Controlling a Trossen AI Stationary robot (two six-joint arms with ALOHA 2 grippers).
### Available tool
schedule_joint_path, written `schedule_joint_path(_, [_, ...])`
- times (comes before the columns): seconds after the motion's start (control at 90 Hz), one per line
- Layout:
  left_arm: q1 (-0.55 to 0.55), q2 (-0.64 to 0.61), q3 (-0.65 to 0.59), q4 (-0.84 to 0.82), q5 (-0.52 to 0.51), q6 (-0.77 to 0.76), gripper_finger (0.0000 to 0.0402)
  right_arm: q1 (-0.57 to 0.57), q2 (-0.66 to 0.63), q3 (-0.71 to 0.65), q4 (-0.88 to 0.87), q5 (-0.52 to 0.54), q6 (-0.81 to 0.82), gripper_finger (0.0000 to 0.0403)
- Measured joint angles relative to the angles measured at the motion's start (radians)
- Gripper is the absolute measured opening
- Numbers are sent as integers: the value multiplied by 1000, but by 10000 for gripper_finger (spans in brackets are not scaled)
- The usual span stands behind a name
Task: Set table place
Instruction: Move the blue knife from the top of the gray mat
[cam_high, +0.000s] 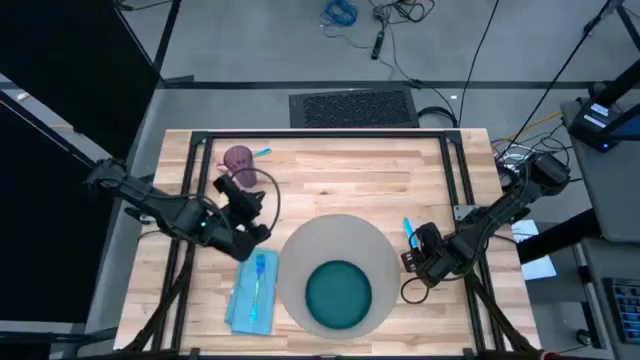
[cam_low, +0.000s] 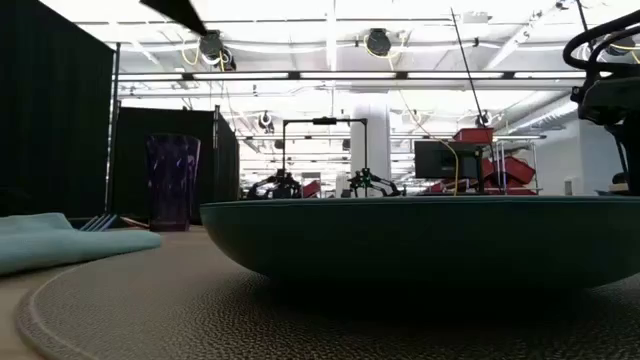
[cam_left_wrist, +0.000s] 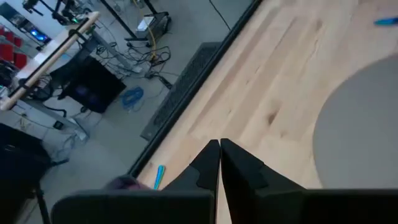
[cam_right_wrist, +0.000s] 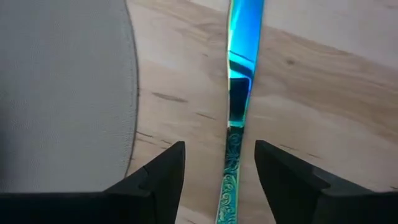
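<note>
1. Your right gripper (cam_right_wrist: 219, 180) has its two dark fingers (cam_right_wrist: 163, 171) spread apart, straddling the ornate handle of a shiny blue knife (cam_right_wrist: 239, 93) lying flat on the wood; nothing is pinched. Your left gripper (cam_left_wrist: 219, 163) has its fingers pressed together on nothing.
2. High view: the round grey placemat (cam_high: 300, 250) sits at 6 o'clock on the pale butcher-block table (cam_high: 350, 175), with a dark teal plate (cam_high: 338, 295) on its near half. The right gripper (cam_high: 425, 250) is at the mat's 3 o'clock, the left gripper (cam_high: 245, 225) at its 10 o'clock. A folded light-blue napkin (cam_high: 240, 305) carrying a blue fork (cam_high: 259, 275) lies at the mat's 9 o'clock; a purple tumbler (cam_high: 238, 160) stands at 11 o'clock.
3. Low view: you see the mat's woven texture (cam_low: 150, 310) under the plate's curved rim (cam_low: 420, 240).
</note>
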Motion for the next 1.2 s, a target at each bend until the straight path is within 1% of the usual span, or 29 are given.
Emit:
schedule_joint_path(0.111, [-75, -84, -124, 78, -57, -35, 0, 0, 0, 0, -2, 1, -10, 173])
schedule_joint_path(0.222, [-161, -217, -267, 248, -74, 8, 0, 0, 0, 0, -4, 2, -20, 173])
schedule_joint_path(0.311, [-199, -332, -403, 486, -90, 113, 0, 0, 0, 0, -3, 2, -26, 173])
schedule_joint_path(0.422, [-200, -451, -579, 809, -86, 317, 0, 0, 0, 0, -2, 2, -35, 173])
schedule_joint_path(0.467, [-190, -498, -634, 893, -85, 380, 0, 0, 0, 0, -2, 2, -35, 173])
schedule_joint_path(0.511, [-171, -545, -677, 954, -85, 405, 0, 0, 0, 0, 2, 2, -35, 173])
schedule_joint_path(0.544, [-151, -575, -701, 976, -85, 403, 0, 0, 0, 0, 2, 2, -34, 173])
schedule_joint_path(0.622, [-108, -624, -736, 985, -86, 346, 0, 0, 0, 0, 3, 0, -24, 173])
schedule_joint_path(0.678, [-84, -636, -740, 980, -85, 316, 0, 0, 0, 0, 2, -7, -20, 173])
schedule_joint_path(0.744, [-66, -638, -741, 978, -85, 319, 0, 0, 0, 0, -2, -22, -19, 173])
schedule_joint_path(0.944, [-58, -630, -742, 978, -71, 344, 0, 0, 2, 0, 1, -25, -17, 173])
schedule_joint_path(1.022, [-58, -625, -742, 976, -51, 345, 0, 0, 12, 0, 1, -25, -18, 173])
schedule_joint_path(1.2, [-58, -625, -742, 978, -24, 363, 0, 0, 65, 1, 13, -25, -33, 173])
